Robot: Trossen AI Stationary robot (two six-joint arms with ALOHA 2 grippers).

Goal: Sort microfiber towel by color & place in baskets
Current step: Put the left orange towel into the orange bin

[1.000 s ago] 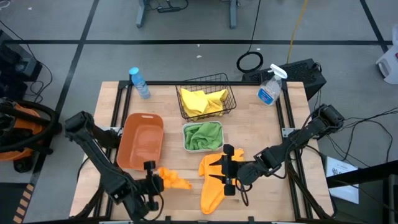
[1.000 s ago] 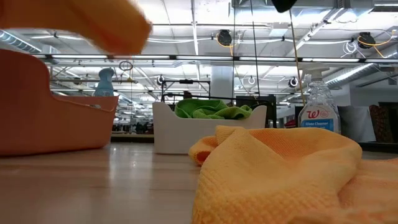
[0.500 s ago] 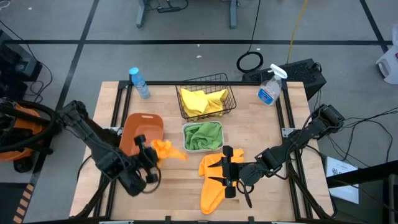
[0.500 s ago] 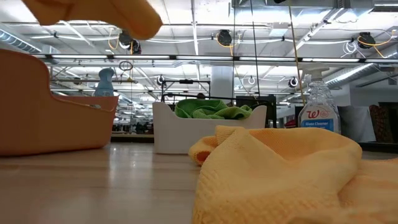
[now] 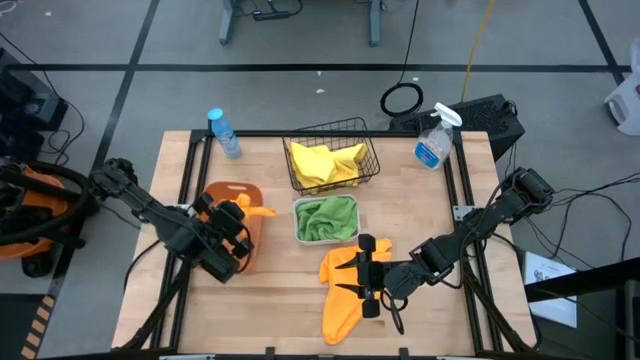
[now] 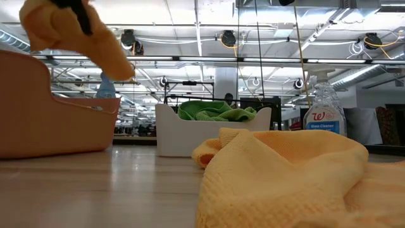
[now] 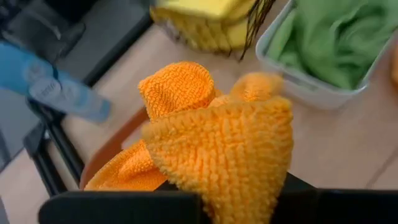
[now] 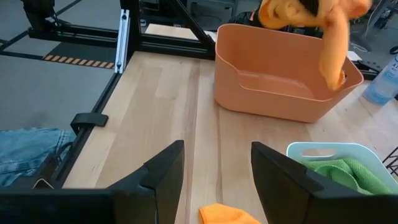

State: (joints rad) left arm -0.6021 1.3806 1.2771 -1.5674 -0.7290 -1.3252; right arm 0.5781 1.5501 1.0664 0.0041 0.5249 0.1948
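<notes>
Carrying: high view – left gripper (image 5: 232,218), pinching an orange towel (image 5: 256,212), has swung from the near table edge to above the orange tub (image 5: 212,196) | low view – towel hangs over tub, drop next | right wrist view – right gripper (image 8: 214,163) spread, idle.

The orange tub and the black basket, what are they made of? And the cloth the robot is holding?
The orange tub looks like smooth matte plastic, with rounded moulded walls. The black basket looks like thin metal wire; you can see through its mesh. The orange towel in the left gripper looks like soft, nubbly microfiber.
</notes>
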